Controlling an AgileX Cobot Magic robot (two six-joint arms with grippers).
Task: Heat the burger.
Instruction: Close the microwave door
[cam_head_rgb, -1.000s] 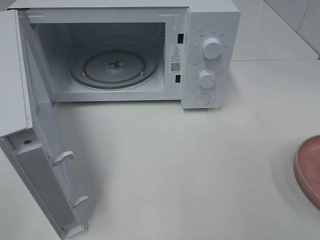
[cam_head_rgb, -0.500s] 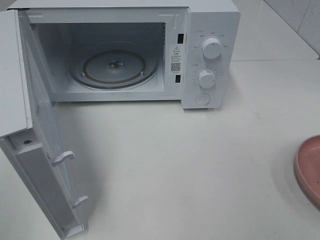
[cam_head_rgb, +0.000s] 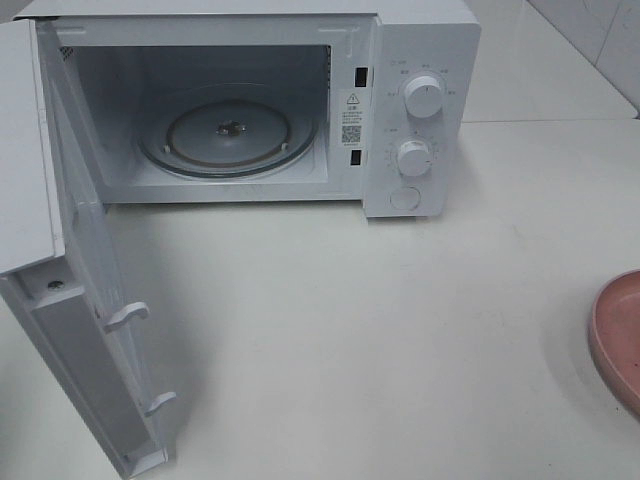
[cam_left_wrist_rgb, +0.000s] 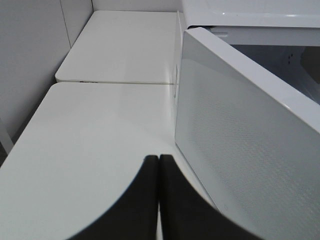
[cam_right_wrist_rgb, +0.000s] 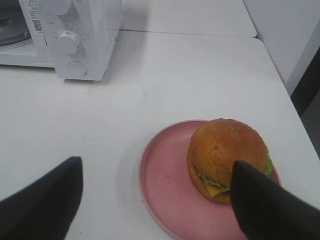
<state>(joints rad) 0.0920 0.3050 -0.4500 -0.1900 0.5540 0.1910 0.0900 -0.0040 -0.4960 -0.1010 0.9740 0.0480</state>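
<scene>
One step looks done: the microwave (cam_head_rgb: 260, 100) stands with its door (cam_head_rgb: 85, 330) swung wide, and its glass turntable (cam_head_rgb: 228, 132) is bare. Everything else is left, by my reading: the burger (cam_right_wrist_rgb: 227, 159) has yet to be lifted, set inside, shut in and heated. It sits upright on the pink plate (cam_right_wrist_rgb: 165, 195), toward the plate's far-right part, well apart from the microwave on the white bench (cam_head_rgb: 380, 330); the high view catches only the plate's rim at its right edge.

The right gripper (cam_right_wrist_rgb: 155, 200) hovers above and short of the plate, jaws spread wide and holding nothing, one finger overlapping the burger's side in its own view. The left gripper (cam_left_wrist_rgb: 159, 197) hangs outside the open door, just beside its outer face, jaws pressed together with nothing between them. Neither arm shows in the high view.
</scene>
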